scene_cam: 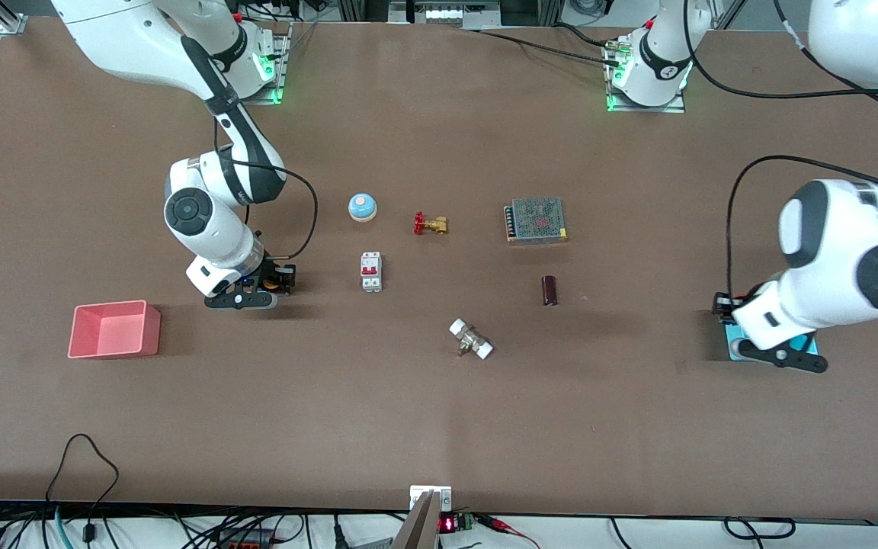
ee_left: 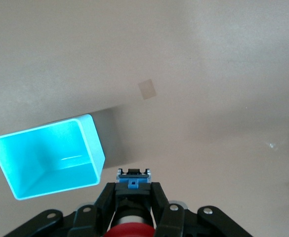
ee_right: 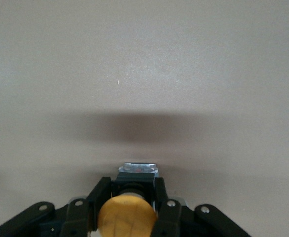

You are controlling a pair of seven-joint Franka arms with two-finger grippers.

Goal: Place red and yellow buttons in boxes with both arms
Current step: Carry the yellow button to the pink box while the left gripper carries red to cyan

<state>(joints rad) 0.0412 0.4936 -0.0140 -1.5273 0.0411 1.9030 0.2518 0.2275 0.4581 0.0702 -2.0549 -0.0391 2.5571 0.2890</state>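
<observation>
My left gripper (ee_left: pixel 132 210) hangs clenched on the red button (ee_left: pixel 130 231), in the air just beside the cyan box (ee_left: pixel 96 143), which sits at the left arm's end of the table (scene_cam: pixel 439 427). My right gripper (ee_right: pixel 133 197) is closing around the yellow button (ee_right: pixel 127 216), over bare table between the pink-red box (scene_cam: pixel 114 329) and the white circuit breaker (scene_cam: pixel 371 271). From the front, the pink-red box lies nearer the camera than that right gripper (scene_cam: pixel 275 280).

White arms (scene_cam: pixel 210 229), black hands (scene_cam: pixel 245 299).
</observation>
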